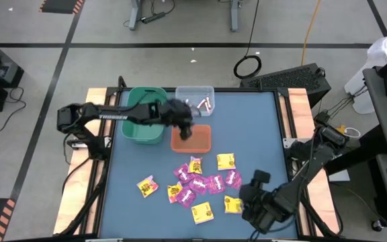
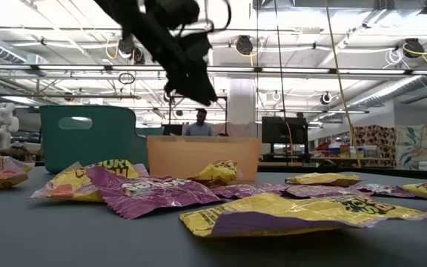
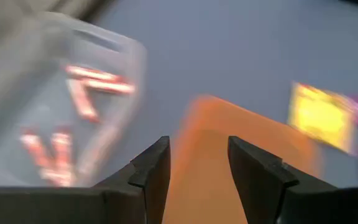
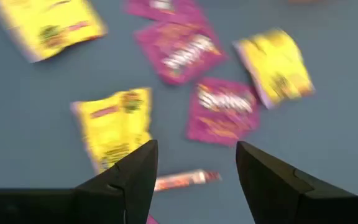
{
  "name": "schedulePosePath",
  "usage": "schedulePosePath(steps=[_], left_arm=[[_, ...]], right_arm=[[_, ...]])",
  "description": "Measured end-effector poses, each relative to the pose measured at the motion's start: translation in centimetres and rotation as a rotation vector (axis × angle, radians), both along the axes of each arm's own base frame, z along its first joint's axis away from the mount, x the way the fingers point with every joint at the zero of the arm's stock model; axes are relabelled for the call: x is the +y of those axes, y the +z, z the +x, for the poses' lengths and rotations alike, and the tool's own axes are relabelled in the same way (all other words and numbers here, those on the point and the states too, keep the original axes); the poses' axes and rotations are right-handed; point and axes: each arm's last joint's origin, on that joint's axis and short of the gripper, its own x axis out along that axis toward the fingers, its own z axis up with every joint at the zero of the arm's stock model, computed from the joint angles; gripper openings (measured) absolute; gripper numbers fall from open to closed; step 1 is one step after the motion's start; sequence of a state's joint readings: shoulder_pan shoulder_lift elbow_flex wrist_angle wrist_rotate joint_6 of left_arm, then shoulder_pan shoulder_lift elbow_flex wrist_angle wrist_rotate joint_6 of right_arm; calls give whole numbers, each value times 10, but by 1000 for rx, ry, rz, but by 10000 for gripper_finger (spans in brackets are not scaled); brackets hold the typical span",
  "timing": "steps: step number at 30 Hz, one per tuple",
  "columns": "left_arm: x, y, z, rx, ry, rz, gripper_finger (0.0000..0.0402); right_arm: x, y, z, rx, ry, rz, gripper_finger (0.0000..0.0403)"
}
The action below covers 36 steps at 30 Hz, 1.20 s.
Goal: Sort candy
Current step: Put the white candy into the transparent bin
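Yellow candy packets [image 1: 202, 212] and magenta ones [image 1: 215, 183] lie flat and loosely piled on the blue table's near half. In the right wrist view a thin pale stick [image 4: 180, 180] lies among them. More sticks [image 3: 73, 93] lie in a clear bin [image 1: 195, 99] at the far edge. My left gripper [image 3: 197, 146] hangs open above the orange bin [image 1: 192, 139], nothing between its fingers. My right gripper [image 4: 196, 149] stands open above the near right of the pile [image 1: 252, 190], empty, a yellow packet [image 4: 114, 127] and a magenta one [image 4: 222, 112] just beyond its fingers.
A green bin [image 1: 145, 114] stands left of the orange bin, near the left arm. In the low view the left gripper [image 2: 191, 81] hangs clear above the orange bin's rim [image 2: 202, 139]. A person shows in the room far behind the table.
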<state>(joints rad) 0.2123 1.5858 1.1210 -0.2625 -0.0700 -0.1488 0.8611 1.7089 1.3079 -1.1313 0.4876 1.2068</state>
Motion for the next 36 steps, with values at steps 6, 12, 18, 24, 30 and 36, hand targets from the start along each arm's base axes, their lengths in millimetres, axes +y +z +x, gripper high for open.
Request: schedulePosePath(steps=[6,12,18,24,30,36], left_arm=[[-85,-1,1,66,-210,-11,167],[-151,-6,-8,86,-318,35,167],[-190,-5,-21,63,-310,69,167],[-208,-6,-30,55,-284,88,167],[-217,-6,-34,35,-237,62,167],[-226,-12,-41,36,-222,26,167]], right_arm=[[17,-13,-21,-2,-107,-9,208],[25,-39,-19,6,-332,3,208],[28,-71,-12,101,-503,-13,208],[31,-81,-13,84,-566,-6,208],[44,-83,-16,-103,-590,62,208],[47,-102,-15,-93,-621,28,208]])
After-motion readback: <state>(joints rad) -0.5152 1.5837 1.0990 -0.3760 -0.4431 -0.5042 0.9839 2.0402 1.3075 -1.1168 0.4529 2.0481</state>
